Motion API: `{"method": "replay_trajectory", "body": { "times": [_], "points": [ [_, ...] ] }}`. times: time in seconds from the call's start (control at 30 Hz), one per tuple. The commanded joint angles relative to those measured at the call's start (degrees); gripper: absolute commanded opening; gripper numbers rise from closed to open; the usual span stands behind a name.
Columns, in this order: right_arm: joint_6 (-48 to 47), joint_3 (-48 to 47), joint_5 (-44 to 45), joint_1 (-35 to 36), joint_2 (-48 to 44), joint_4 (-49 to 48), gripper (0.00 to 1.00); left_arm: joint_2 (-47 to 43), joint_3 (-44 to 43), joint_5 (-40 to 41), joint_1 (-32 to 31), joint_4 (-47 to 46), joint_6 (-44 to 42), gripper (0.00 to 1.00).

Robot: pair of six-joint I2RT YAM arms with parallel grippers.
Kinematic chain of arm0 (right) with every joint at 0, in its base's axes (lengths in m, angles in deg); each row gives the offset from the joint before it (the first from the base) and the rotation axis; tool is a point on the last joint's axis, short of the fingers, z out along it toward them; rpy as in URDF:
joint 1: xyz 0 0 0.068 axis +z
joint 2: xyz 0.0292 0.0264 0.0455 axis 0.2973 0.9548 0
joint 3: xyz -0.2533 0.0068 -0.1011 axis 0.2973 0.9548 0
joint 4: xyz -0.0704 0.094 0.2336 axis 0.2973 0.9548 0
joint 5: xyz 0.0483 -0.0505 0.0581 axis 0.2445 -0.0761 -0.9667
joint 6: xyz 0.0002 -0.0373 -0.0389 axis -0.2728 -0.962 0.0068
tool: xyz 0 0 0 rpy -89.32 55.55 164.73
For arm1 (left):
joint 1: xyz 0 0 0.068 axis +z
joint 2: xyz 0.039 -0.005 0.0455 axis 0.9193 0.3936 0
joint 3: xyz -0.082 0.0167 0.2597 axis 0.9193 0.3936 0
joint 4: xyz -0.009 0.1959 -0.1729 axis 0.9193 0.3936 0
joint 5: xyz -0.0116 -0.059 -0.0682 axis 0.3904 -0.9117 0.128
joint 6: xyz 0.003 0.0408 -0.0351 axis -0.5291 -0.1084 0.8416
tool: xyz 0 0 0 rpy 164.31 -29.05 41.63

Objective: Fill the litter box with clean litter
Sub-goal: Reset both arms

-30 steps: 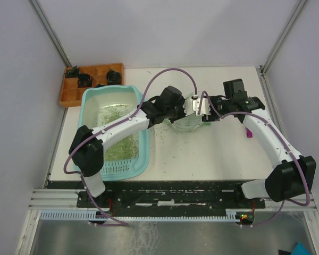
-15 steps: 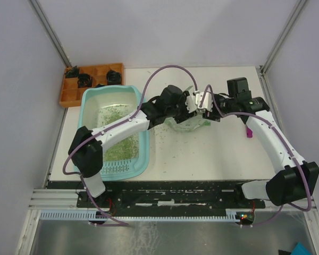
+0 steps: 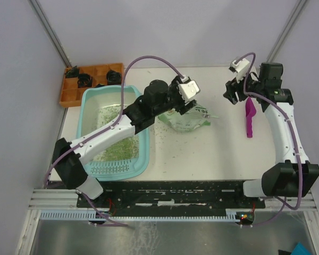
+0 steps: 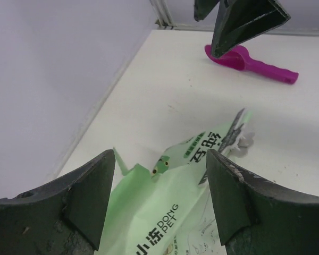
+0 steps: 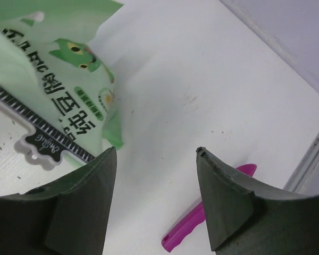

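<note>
The teal litter box (image 3: pixel 107 91) stands at the left of the table, with pale green litter (image 3: pixel 119 150) spread over its floor, thickest at the near end. The light green printed bag (image 3: pixel 189 118) lies slack on the table to the right of the box. My left gripper (image 3: pixel 193 102) hovers over the bag's far edge, open and empty; its wrist view has the bag (image 4: pixel 165 212) below the jaws (image 4: pixel 159 155). My right gripper (image 3: pixel 232 94) hangs open and empty further right, apart from the bag (image 5: pixel 42 64), jaws (image 5: pixel 156 151) over bare table.
A magenta scoop (image 3: pixel 249 117) lies on the table right of the bag, under the right arm. An orange compartmented tray (image 3: pixel 90 79) with black parts sits behind the box. Loose granules (image 3: pixel 170 143) are scattered on the table between box and bag.
Both grippers opened wider and left the bag. The right one drew back to the far right, the left one lifted away, and the bag now lies slack on the table.
</note>
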Motion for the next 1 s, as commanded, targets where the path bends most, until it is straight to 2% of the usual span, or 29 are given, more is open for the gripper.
{"method": "replay_trajectory", "body": {
  "times": [0.0,0.23,0.33,0.43,0.57,0.8,0.97],
  "points": [
    [12.1,-10.3,3.8,-3.4,6.2,1.5,0.68,-3.9,-4.4,3.6,3.6,-3.8,6.8,0.77],
    [21.0,-39.1,8.7,-7.4,26.2,19.1,0.69,-7.8,-8.0,7.0,15.4,-2.8,17.1,0.81],
    [24.0,-45.9,11.8,-8.1,31.1,20.5,0.71,-9.0,-7.7,12.7,19.1,-2.4,19.8,0.81],
    [27.2,-44.2,12.8,-8.3,31.5,15.6,0.74,-10.6,-5.7,14.4,23.8,-3.3,25.8,0.81],
    [32.5,-36.3,11.2,-8.4,28.9,5.2,0.79,-12.8,0.0,16.6,27.2,-6.4,30.4,0.8],
    [38.7,-33.1,8.1,-8.4,30.0,2.2,0.86,-10.9,0.7,17.0,27.2,-0.8,31.2,0.79],
    [40.7,-31.5,8.1,-8.4,29.8,1.3,0.9,-11.3,3.1,18.4,27.2,-2.7,32.3,0.79]
  ]
}}
